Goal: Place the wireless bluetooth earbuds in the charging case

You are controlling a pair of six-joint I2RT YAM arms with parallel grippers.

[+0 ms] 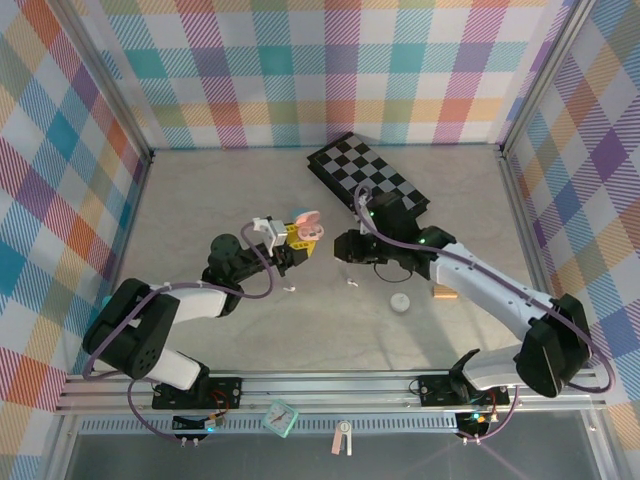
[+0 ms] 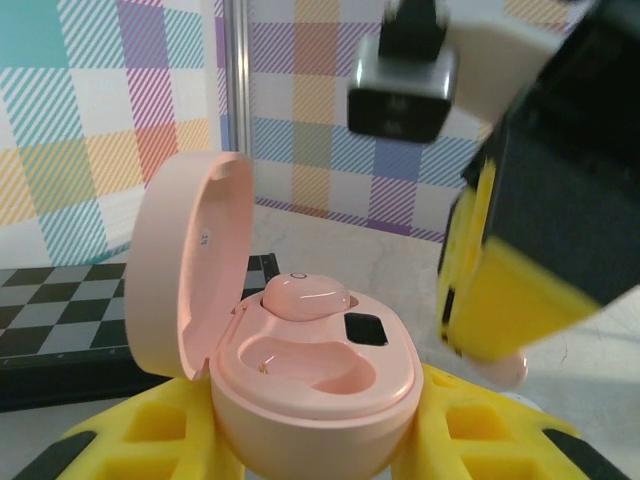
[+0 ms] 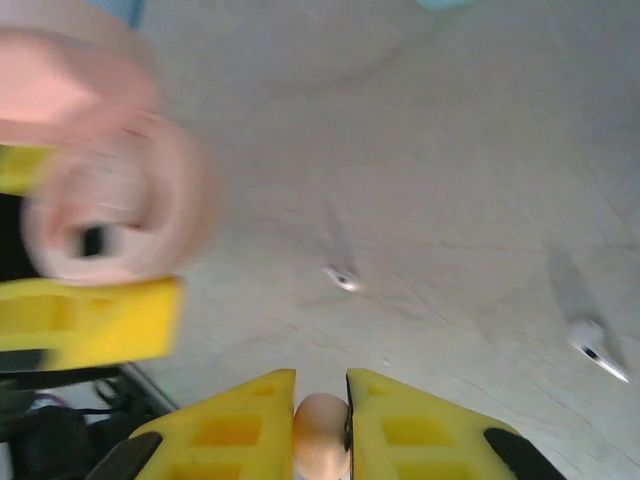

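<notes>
The pink charging case (image 2: 330, 400) stands open with its lid (image 2: 190, 270) tipped back, and my left gripper (image 2: 315, 445) is shut on its base. One pink earbud (image 2: 305, 297) sits in the far well; the near well (image 2: 300, 360) is bare. Seen from above, the case (image 1: 308, 224) is held over the table's middle by the left gripper (image 1: 297, 240), with my right gripper (image 1: 340, 247) just to its right. That right gripper (image 3: 322, 420) is shut on a second pink earbud (image 3: 322, 440), and the case (image 3: 110, 210) shows blurred up and to the left of it.
Two small white earbuds (image 3: 343, 279) (image 3: 592, 343) lie on the grey table below. A white round case (image 1: 400, 302) and an orange cylinder (image 1: 443, 293) sit right of centre. A checkerboard (image 1: 367, 178) lies at the back. A teal case (image 1: 280, 417) rests by the front rail.
</notes>
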